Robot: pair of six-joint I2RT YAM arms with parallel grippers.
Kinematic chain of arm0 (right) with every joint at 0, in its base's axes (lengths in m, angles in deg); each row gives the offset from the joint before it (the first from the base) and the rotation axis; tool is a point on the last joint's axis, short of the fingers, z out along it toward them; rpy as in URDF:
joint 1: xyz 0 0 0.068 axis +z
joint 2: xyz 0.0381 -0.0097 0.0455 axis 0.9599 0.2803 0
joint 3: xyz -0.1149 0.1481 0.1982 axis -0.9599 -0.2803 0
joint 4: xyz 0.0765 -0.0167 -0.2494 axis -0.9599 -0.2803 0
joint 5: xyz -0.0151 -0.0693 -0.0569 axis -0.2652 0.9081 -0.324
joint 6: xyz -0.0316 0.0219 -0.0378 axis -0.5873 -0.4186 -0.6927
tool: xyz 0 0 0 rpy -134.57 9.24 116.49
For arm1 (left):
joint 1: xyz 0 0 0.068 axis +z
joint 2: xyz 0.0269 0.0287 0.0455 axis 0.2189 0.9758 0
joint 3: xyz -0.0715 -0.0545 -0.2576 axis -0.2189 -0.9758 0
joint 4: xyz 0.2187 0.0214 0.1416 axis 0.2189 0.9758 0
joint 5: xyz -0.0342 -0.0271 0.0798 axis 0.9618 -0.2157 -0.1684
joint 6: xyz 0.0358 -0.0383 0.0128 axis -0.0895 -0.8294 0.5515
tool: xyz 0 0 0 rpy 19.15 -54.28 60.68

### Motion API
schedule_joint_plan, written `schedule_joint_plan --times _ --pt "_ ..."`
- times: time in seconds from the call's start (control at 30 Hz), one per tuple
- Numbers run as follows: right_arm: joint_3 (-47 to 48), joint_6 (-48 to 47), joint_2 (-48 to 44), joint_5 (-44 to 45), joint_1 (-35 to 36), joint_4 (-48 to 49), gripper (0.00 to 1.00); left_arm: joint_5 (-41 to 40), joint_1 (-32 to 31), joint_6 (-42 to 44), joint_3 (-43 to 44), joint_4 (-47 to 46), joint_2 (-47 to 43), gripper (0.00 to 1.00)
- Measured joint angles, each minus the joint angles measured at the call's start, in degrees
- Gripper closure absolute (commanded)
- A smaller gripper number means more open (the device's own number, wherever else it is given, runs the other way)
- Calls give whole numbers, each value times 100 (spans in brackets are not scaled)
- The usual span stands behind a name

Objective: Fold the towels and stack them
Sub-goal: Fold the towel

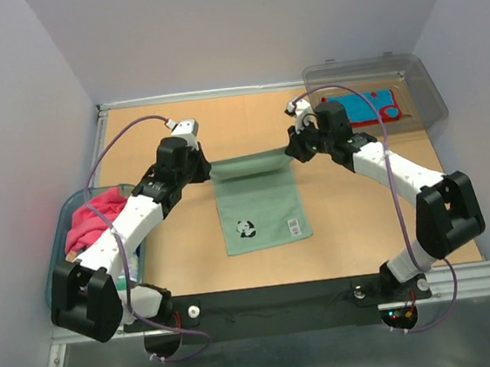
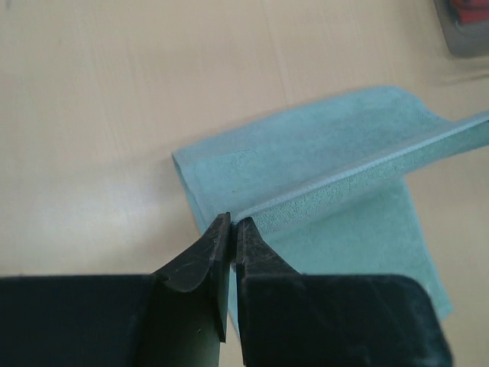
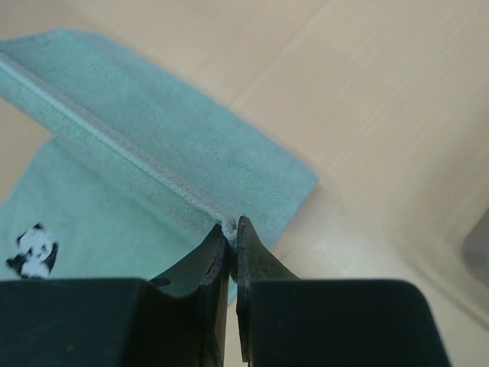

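Note:
A teal towel (image 1: 259, 206) with a small panda print (image 1: 246, 229) lies in the middle of the table, its far edge lifted and stretched between both grippers. My left gripper (image 1: 206, 167) is shut on the towel's far left corner (image 2: 263, 208). My right gripper (image 1: 294, 150) is shut on the far right corner (image 3: 226, 225). The near part of the towel (image 3: 69, 206) rests flat on the table. A magenta pink towel (image 1: 93, 215) sits bunched in the tub at the left. A blue towel with red (image 1: 367, 107) lies in the clear bin at the back right.
The blue-rimmed tub (image 1: 60, 247) stands at the left edge beside my left arm. The clear grey plastic bin (image 1: 423, 86) sits at the back right corner. Bare wooden table (image 1: 355, 224) lies around the teal towel, with a metal rail along the near edge.

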Motion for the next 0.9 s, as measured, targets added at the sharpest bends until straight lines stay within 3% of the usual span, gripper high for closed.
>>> schedule_joint_plan --times 0.47,0.9 --pt "-1237 1016 -960 -483 7 -632 99 848 -149 -754 -1088 566 -485 100" --pt "-1593 1891 -1161 -708 7 -826 99 879 -166 -1086 -1167 946 -673 100"
